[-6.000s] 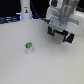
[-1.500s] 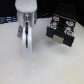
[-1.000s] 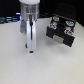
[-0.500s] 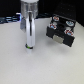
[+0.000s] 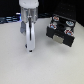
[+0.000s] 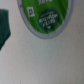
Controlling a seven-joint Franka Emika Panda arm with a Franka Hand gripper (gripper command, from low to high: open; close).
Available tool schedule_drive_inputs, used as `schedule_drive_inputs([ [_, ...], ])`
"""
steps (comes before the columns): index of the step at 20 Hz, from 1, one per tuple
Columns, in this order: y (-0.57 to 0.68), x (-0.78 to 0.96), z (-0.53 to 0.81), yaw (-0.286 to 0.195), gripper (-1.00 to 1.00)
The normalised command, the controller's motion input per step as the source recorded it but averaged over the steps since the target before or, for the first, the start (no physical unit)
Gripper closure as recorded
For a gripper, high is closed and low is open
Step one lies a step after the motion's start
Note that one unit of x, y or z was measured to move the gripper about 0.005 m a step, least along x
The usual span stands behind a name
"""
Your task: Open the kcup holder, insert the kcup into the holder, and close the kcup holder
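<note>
Kcup (image 6: pixel 44 15) is at the top of our wrist view, green lid up on the white table (image 6: pixel 45 60), right under the arm. Our gripper (image 5: pixel 30 49) hangs low over the table; we can't tell how wide its jaws are. Holder (image 5: pixel 61 31) sits well apart toward the exterior view's right.

A wide, pale grey-white matte table surface (image 5: pixel 20 67) fills most of the exterior view and it looks smooth and evenly lit, with only soft shadows on it. Behind its far edge there is a dark, almost black background strip (image 5: pixel 9 19) with some small bluish spots, too blurred to identify. In the wrist view the same pale surface (image 6: pixel 50 62) appears plain.
</note>
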Motion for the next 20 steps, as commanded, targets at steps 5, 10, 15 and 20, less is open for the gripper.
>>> schedule_drive_inputs([
  [5,-0.16,0.05,-0.27,-0.135,-1.0],
  [10,-0.15,0.05,-0.29,-0.068,-1.0],
  [15,-0.16,0.07,-0.21,-0.208,-1.0],
  [20,-0.03,0.02,0.03,-0.085,1.0],
])
